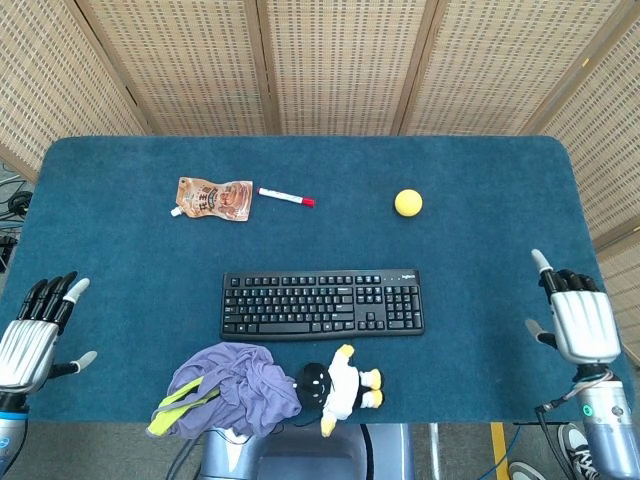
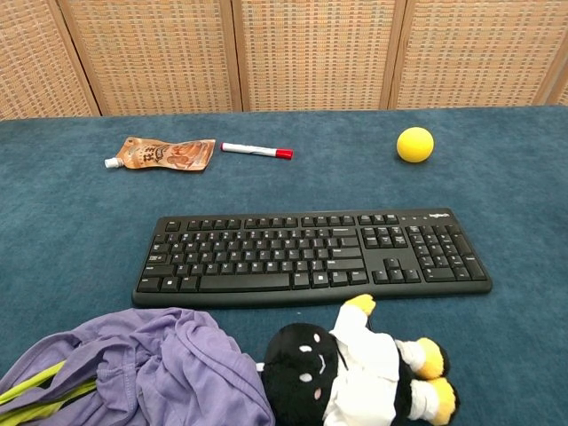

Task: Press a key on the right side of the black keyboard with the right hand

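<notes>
The black keyboard (image 1: 322,304) lies in the middle of the blue table, also seen in the chest view as the keyboard (image 2: 312,255), with its number pad at the right end. My right hand (image 1: 574,318) hovers over the table's right edge, well to the right of the keyboard; one finger points forward and the others look curled in. My left hand (image 1: 32,335) is at the near left edge, fingers spread and empty. Neither hand shows in the chest view.
A yellow ball (image 1: 408,203) sits behind the keyboard's right end. A brown pouch (image 1: 213,198) and a red-capped marker (image 1: 286,197) lie at the back left. A purple cloth (image 1: 225,388) and a plush toy (image 1: 338,387) lie just in front of the keyboard.
</notes>
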`<state>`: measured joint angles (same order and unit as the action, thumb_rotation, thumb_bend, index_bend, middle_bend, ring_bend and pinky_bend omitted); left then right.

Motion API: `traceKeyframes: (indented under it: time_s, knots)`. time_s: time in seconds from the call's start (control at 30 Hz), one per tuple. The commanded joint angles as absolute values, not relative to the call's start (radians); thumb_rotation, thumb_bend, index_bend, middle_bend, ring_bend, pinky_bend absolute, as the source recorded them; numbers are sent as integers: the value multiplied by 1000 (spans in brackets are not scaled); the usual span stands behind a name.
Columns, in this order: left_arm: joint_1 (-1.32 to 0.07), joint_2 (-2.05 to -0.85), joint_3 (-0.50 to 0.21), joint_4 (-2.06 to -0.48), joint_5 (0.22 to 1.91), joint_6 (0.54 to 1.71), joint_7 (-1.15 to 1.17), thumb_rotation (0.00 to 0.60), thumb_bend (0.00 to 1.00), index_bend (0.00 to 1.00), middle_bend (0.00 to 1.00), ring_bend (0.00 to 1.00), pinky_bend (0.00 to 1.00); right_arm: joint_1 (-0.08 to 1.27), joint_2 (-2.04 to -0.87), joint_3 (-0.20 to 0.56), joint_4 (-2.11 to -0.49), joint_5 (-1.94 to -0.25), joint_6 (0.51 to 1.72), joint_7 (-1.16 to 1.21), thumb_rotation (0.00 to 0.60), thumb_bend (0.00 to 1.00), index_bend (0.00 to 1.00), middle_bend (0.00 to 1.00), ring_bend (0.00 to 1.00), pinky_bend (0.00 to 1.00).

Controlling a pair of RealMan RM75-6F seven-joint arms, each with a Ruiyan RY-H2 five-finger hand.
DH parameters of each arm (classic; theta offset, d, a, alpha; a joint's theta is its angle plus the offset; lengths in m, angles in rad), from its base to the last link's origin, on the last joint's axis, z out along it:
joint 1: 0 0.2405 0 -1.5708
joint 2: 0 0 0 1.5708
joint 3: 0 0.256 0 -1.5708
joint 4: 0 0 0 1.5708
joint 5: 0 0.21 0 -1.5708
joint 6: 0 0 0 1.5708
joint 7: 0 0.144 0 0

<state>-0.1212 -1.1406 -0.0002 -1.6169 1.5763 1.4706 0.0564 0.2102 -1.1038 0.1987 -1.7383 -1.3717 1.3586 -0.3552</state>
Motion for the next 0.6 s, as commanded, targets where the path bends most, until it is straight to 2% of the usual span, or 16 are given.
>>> traceKeyframes:
  time_s: [0.03, 0.13, 0.27, 0.4, 0.6]
  knots:
    - [-121, -1142, -1, -1616, 1575, 1471, 58, 600, 35, 0, 0, 0, 0, 262, -1093, 234, -1791, -1303, 1287, -408, 600, 706, 131, 657, 562, 470]
    - [-121, -1145, -2, -1616, 1573, 1472, 61, 600, 36, 0, 0, 0, 0, 290, -1090, 246, -1815, -1262, 1244, -427, 600, 851, 145, 720, 627, 491]
    - [-122, -1147, -2, -1615, 1568, 1466, 63, 600, 36, 0, 0, 0, 0, 349, -1071, 253, -1861, -1151, 1129, -481, 600, 921, 147, 733, 644, 493]
    - [-124, -1149, -3, -1614, 1566, 1462, 66, 600, 37, 0, 0, 0, 0, 415, -1052, 254, -1921, -1014, 1036, -573, 600, 930, 147, 736, 647, 493]
    - [-123, -1148, -4, -1613, 1565, 1465, 63, 600, 37, 0, 0, 0, 0, 497, -1087, 251, -1957, -911, 1000, -680, 600, 930, 147, 747, 657, 493]
